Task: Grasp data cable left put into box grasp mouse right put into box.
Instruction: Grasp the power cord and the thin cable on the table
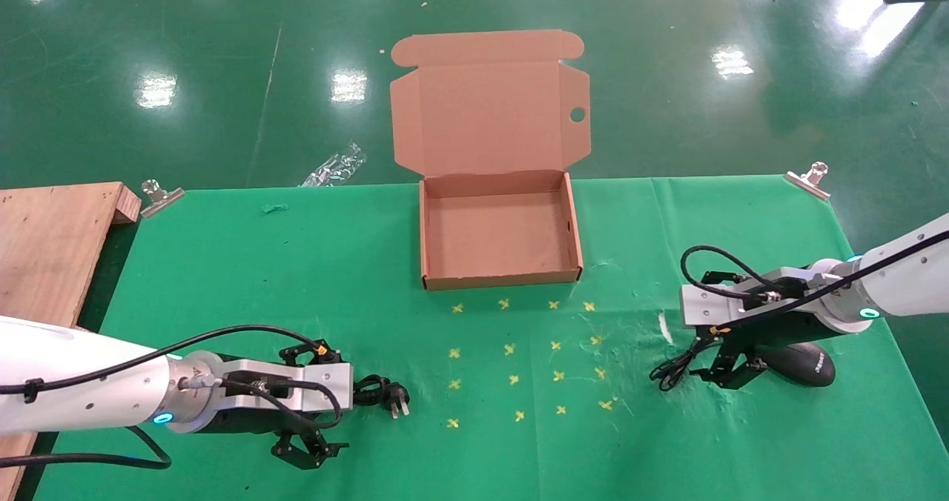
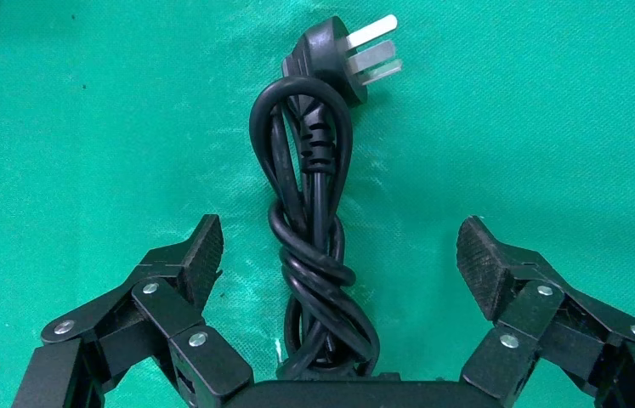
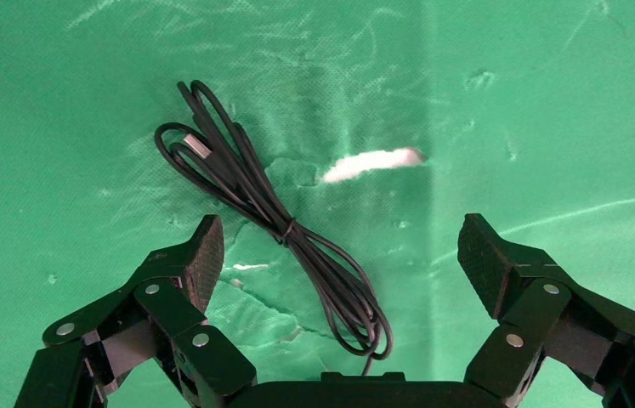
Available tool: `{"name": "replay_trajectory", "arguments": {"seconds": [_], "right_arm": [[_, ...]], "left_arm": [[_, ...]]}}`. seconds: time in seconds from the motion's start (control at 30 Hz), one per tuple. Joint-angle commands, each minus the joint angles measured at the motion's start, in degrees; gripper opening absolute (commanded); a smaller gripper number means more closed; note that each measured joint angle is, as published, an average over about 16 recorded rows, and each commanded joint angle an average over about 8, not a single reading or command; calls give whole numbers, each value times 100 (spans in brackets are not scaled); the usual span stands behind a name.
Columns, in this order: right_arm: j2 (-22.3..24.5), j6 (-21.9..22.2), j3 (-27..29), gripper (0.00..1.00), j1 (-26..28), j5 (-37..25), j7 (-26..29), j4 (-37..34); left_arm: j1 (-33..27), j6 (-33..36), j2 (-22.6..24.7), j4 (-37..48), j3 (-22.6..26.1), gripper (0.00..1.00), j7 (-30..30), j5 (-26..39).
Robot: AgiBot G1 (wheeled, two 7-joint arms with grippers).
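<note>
While spread wide, left gripper [image 2: 339, 255] straddles data cable [image 2: 314, 229] — untouched.

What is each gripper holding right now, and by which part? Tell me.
Nothing is held. The left gripper is open astride the data cable; the right gripper is open over the mouse's thin cord.

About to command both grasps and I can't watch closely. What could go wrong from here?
1. The open right end effector straddles the mouse's thin cord, while the mouse sits mostly under the arm; closing may catch cord only.
2. The left end effector straddles the data cable; its loose loops could snag the box wall.
</note>
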Motion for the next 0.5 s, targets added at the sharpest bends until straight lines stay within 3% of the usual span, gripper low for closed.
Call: {"name": "replay_trajectory", "arguments": {"seconds": [0.03, 0.2, 0.23, 0.27, 0.33, 0.5], "right_arm": [[-8, -18, -2, 93, 17, 5, -5, -25], [19, -2, 3, 34, -15, 7, 16, 40], [23, 1, 4, 21, -20, 7, 20, 51], [26, 5, 5, 10, -25, 8, 23, 61], [33, 9, 6, 0, -34, 8, 29, 78], [46, 18, 9, 0, -49, 10, 39, 109]], "left_arm": [[0, 0, 0, 0, 0, 70, 0, 0], [0, 1, -1, 0, -1, 7, 0, -2], [0, 1, -2, 0, -1, 0, 0, -2], [0, 1, -2, 0, -1, 0, 0, -2], [0, 1, -2, 0, -1, 0, 0, -3], [0, 1, -2, 0, -1, 0, 0, -3]]}}
